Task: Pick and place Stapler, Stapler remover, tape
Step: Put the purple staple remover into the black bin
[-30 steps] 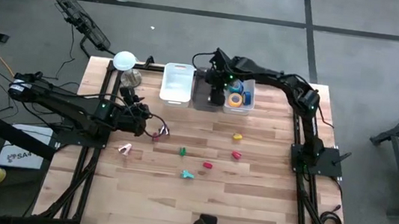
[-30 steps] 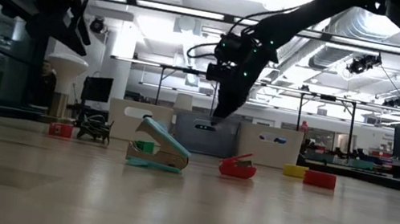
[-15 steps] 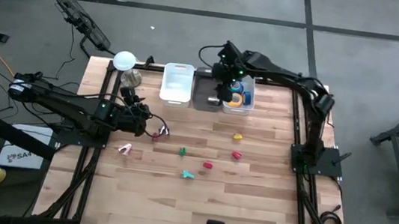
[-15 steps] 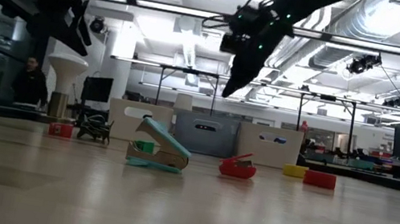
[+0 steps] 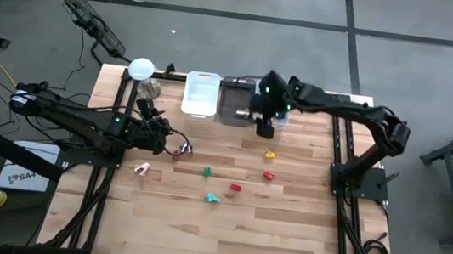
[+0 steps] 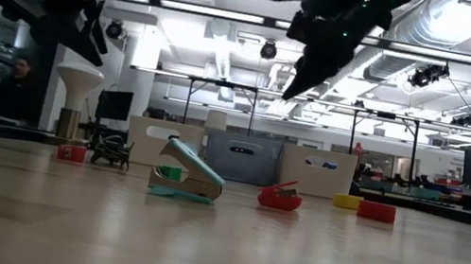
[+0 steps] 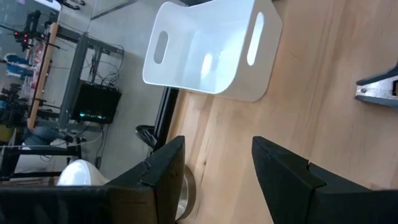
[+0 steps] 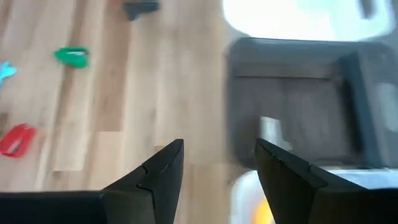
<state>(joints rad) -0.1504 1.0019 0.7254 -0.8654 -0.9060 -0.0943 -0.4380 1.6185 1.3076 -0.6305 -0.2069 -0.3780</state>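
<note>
My right gripper [image 5: 265, 125] hangs open and empty above the table, just on the near side of the grey bin [image 5: 234, 102] and the clear bin [image 5: 283, 115]. A bit of yellow tape [image 8: 265, 213] shows in the clear bin. A small shiny piece [image 8: 271, 129] lies on the grey bin's floor. A teal staple remover lies at mid-table [image 5: 213, 198]. Around it lie small red [image 5: 236, 187], green [image 5: 207, 172] and yellow [image 5: 269, 156] pieces. My left gripper [image 5: 163, 139] waits open at the table's left, above the wood.
A white bin [image 5: 200, 94] stands left of the grey one at the far edge. A pink piece [image 5: 143, 169] and a purple piece [image 5: 183, 149] lie near my left gripper. A white lamp [image 5: 141, 69] and a metal cup [image 5: 149, 89] stand at the far left corner.
My right gripper has risen from over the bins and drawn back toward the table's near and right edges, staying open and empty. The arm has folded back with it. My left arm has kept still.
</note>
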